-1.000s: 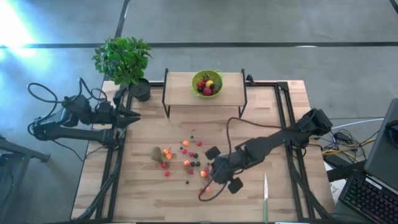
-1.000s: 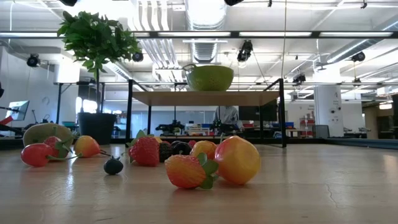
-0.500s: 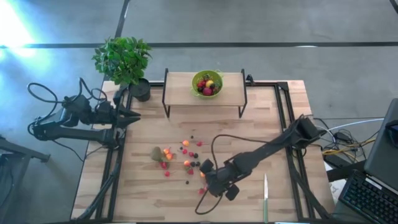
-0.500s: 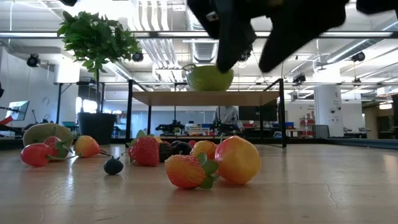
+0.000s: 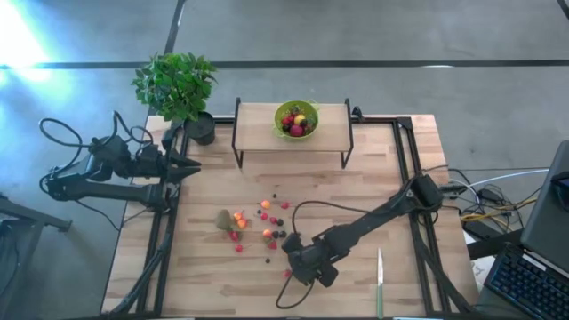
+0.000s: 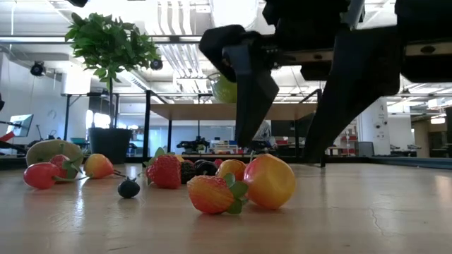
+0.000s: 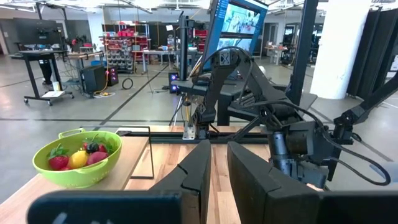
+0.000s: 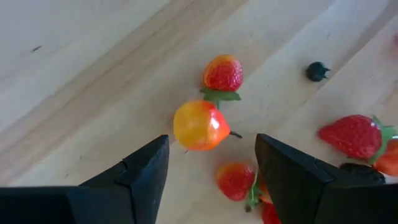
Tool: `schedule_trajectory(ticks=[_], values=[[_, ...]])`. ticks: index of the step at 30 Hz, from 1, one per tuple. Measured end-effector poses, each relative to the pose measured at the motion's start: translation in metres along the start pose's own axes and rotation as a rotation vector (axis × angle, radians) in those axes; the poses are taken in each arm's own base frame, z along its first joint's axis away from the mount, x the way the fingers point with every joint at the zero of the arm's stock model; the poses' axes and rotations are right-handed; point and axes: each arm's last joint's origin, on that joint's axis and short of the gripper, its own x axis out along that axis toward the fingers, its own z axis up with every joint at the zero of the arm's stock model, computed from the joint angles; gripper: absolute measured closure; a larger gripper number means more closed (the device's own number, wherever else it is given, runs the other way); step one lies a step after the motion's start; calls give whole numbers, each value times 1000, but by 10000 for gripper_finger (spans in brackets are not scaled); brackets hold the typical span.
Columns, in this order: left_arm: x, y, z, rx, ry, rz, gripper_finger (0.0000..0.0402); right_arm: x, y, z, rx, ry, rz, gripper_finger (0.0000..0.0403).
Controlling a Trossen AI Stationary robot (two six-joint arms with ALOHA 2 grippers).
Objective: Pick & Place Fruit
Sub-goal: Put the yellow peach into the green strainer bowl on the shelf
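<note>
Small toy fruits [image 5: 265, 218] lie scattered on the wooden table, with the brown kiwi [image 5: 223, 220] at their left end. My right gripper [image 6: 277, 152] is open and stands over a yellow-orange peach [image 8: 198, 125], one finger on each side, touching nothing. A small strawberry [image 6: 210, 194] lies against the peach [image 6: 270, 181]. The lime-green bowl [image 5: 296, 120] holds some fruit and stands on a raised shelf. My left gripper [image 5: 194, 166] waits, slightly open, at the table's left edge.
A potted plant [image 5: 178, 89] stands at the far left corner. The green-handled knife [image 5: 380, 283] lies near the right near edge. The shelf [image 5: 291, 132] spans the far middle on thin black legs. Bare wood lies between shelf and fruit. A cable [image 5: 311, 209] loops over the right arm.
My right gripper has moved toward the table's left and near edge and come down, entering the low view from above; its open fingers now straddle the peach. The fruits have stayed where they were.
</note>
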Motion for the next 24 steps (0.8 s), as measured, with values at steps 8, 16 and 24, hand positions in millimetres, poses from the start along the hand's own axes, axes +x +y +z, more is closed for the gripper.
schedule_trajectory(ticks=[8,16,24], values=[[0,0,0,0,0,1,339,19,2,-4,-29,12,22,150],[0,0,0,0,0,1,339,25,2,-5,-32,15,29,172],[0,0,0,0,0,0,339,25,2,-4,-33,9,26,221]])
